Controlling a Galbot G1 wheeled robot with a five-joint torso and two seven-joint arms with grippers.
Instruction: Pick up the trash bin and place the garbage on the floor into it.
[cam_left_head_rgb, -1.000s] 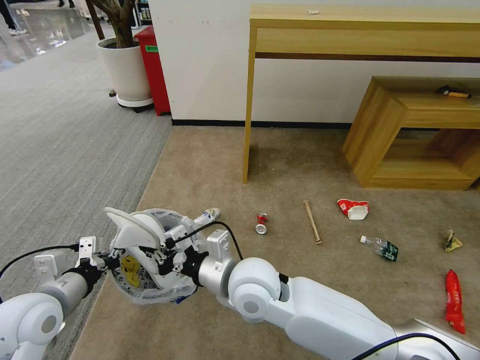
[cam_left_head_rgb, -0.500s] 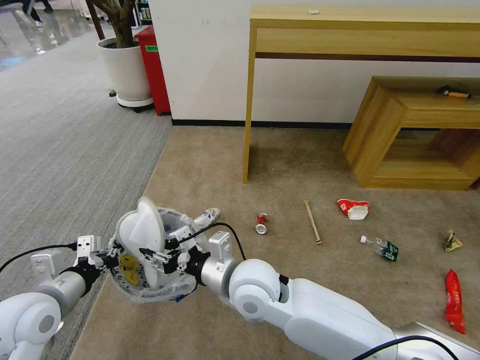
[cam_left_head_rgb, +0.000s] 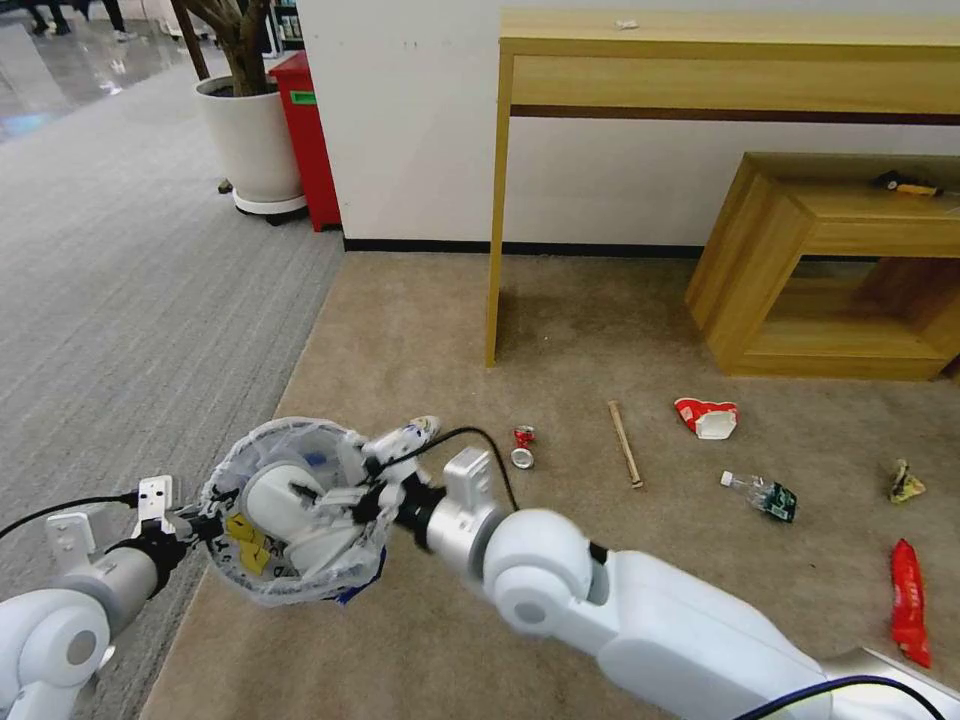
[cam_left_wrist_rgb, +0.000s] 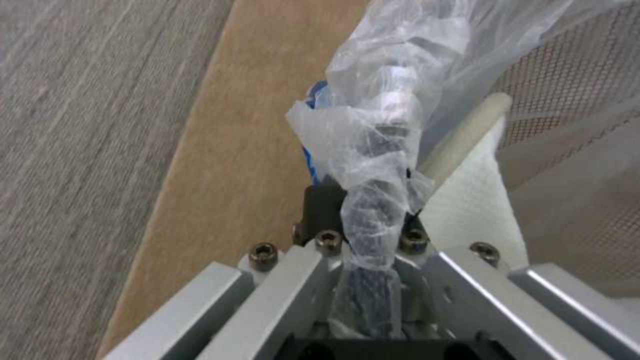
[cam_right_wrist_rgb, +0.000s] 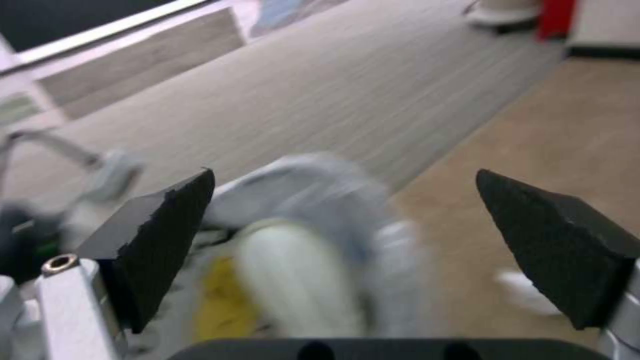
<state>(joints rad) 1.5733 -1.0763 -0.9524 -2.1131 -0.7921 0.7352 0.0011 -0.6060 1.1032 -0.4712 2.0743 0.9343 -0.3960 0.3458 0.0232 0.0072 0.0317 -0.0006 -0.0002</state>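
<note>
In the head view the trash bin (cam_left_head_rgb: 290, 510) hangs at lower left over the line where grey floor meets tan carpet, its rim clamped by the left gripper (cam_left_head_rgb: 205, 522). The right gripper (cam_left_head_rgb: 330, 495) sits over the bin mouth, and two white slipper soles (cam_left_head_rgb: 290, 500) lie inside beside a yellow scrap. A blue-white pack (cam_left_head_rgb: 413, 434) pokes out just past the far rim. Across the carpet's middle and right, well apart, lie one crushed red can (cam_left_head_rgb: 522, 446), one wooden stick (cam_left_head_rgb: 625, 443), one red-white paper cup (cam_left_head_rgb: 707, 417), one clear bottle (cam_left_head_rgb: 760, 494), one crumpled wrapper (cam_left_head_rgb: 905, 483) and one red wrapper (cam_left_head_rgb: 908, 601); bare carpet lies between them. The left wrist view adds the jaws pinched together on the bin's mesh wall and bunched liner bag (cam_left_wrist_rgb: 380, 150). The right wrist view shows that gripper's two black fingertips (cam_right_wrist_rgb: 167, 225) spread wide, nothing between them, above the blurred bin (cam_right_wrist_rgb: 313, 240).
</note>
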